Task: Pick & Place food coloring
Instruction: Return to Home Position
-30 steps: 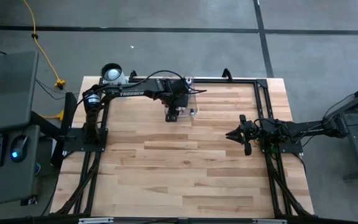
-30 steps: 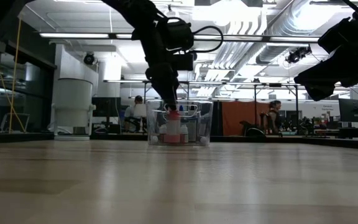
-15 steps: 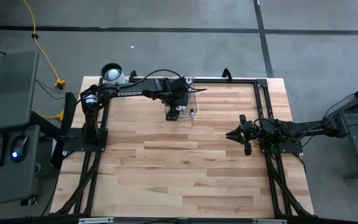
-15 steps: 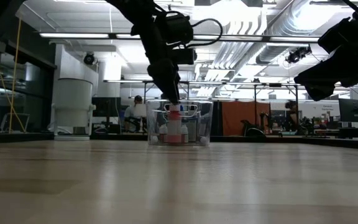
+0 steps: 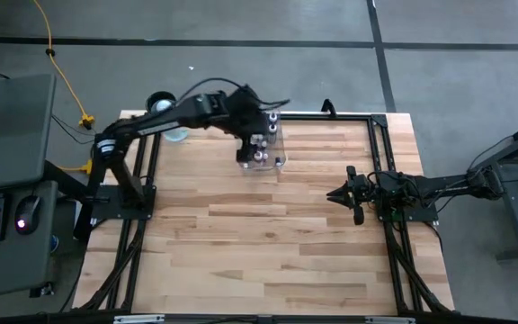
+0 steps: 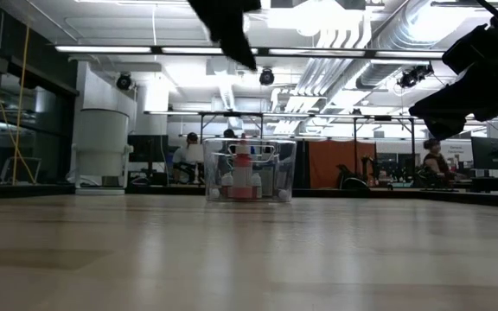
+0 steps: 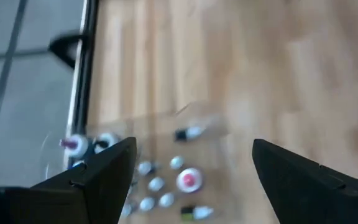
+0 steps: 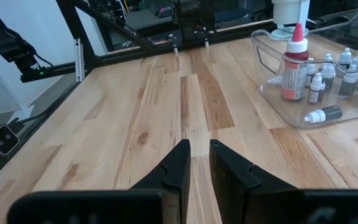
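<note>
- The left pincer hangs high above the clear bin, its fingers spread wide with nothing between them.
- The right pincer waits low over the right side of the bench. Its fingers are only a narrow slit apart and hold nothing.
- The food coloring is all in the bin at the far middle of the bench. Most of the small bottles stand upright, a tall pink-red bottle stands near one end wall, and two bottles lie on their sides, one at each near corner. No bottle shows out on the bare wood, so the placing looks done and only the withdrawal to rest looks left.
- Risk: if the left arm dips as it swings back, a finger could catch the bin's rim or the tall bottle's tip. That bottle is the likeliest to topple, and the light bin would probably slide.
- Risk: the left arm's way home passes near the white cylinder at the far left corner, so a low or wide sweep could knock it.
- Risk: the black frame rails run along the far and side edges, close behind the bin, and leave little slack there.
- Open room: the near half of the bench is bare wood. The two arms are well apart, so they are unlikely to clash.
</note>
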Available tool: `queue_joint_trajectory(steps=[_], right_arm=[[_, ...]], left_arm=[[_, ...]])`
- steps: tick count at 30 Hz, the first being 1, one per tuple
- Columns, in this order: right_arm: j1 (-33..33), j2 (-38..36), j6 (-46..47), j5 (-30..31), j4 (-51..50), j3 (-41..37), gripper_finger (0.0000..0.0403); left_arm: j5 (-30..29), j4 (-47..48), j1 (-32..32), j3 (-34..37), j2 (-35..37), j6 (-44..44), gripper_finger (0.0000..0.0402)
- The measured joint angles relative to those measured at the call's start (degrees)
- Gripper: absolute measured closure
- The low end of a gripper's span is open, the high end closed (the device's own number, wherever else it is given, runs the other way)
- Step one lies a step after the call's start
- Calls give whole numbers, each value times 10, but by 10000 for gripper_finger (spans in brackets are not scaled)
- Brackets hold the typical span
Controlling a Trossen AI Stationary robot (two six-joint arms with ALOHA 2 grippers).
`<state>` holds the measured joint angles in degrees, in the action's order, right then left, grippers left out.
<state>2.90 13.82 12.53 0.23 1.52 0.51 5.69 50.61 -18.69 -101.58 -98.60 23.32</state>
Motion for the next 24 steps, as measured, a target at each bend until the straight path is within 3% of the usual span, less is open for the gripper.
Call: queue_joint_trajectory(steps=[5,11,19,24], right_arm=[[0,0,0,0,0,0,350],[0,0,0,0,0,0,352],[0,0,0,0,0,0,351],[0,0,0,0,0,0,351]], left_arm=[[72,23,30,-31,60,-19,86],[86,80,97,-31,120,-55,133],[87,213,196,-30,142,-103,287],[49,236,238,8,158,-124,390]])
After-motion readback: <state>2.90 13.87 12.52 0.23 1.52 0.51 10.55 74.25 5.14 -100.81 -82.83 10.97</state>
